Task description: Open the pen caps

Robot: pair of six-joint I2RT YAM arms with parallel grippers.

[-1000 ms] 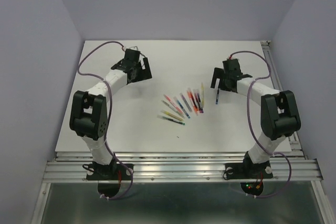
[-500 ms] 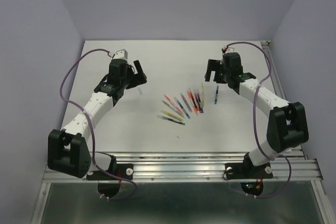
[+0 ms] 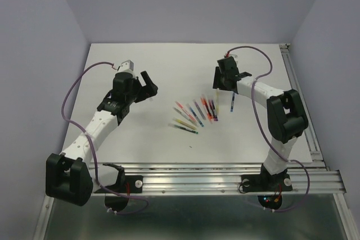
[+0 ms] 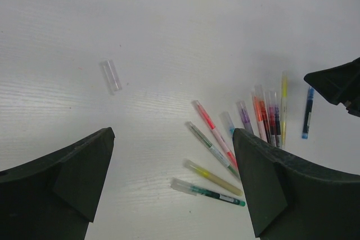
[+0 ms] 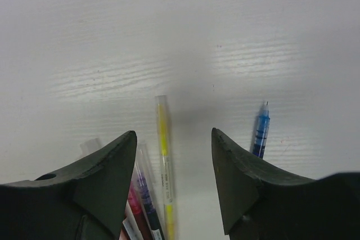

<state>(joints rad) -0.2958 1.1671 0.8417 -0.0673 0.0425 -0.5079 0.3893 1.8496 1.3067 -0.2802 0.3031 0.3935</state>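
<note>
Fingers (image 5: 112,178) of the right gripper (image 5: 173,134) are standing apart, holding nothing, and hovering over the yellow pen (image 5: 162,139) lying between them, seemingly capped; the blue pen (image 5: 260,133) just outside the right-hand finger is showing a bare tip. Those of the left gripper (image 4: 173,133) are gaping wide and empty, a loose clear cap (image 4: 111,76) lying ahead of its left-hand finger, so one pen is looking done and the fanned pens (image 4: 214,132) are waiting.

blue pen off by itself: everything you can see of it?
The blue pen is thin, with a translucent blue barrel and a fine bare tip at its far end, so it looks uncapped. It lies flat on the white table, to the right of the fanned pens, touching none. In the right wrist view a finger of the right claw hides its near end.
</note>
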